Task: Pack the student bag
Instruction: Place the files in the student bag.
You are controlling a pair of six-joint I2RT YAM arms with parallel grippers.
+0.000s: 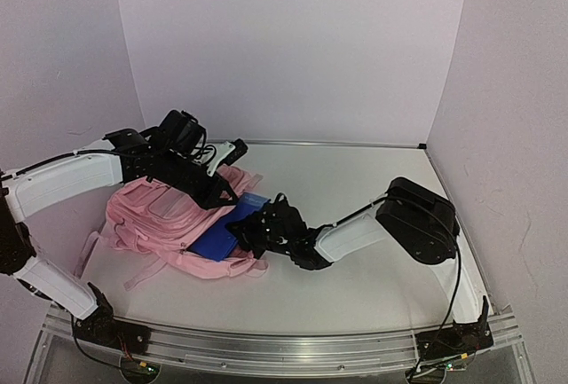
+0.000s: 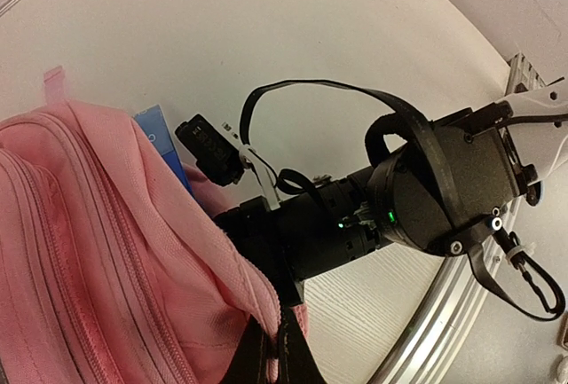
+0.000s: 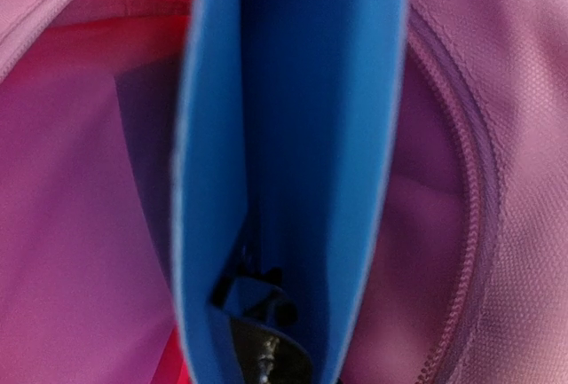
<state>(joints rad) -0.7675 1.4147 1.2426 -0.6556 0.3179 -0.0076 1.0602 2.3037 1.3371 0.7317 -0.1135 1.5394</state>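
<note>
The student bag (image 1: 151, 220) lies flat on the left half of the counter (image 1: 373, 286), with its opening turned toward the middle. A blue book (image 1: 215, 240) sits partly inside that opening, and the right wrist view shows pink lining on both sides of it. The right hand (image 1: 252, 231) is clamped narrowly on the book's outer end. The left hand (image 1: 224, 195) is pinched tight on the bag's fabric at the far rim of the opening.

White-shelled arms (image 1: 62, 180), black joints (image 1: 417, 220), looping black cables (image 2: 302, 83).
</note>
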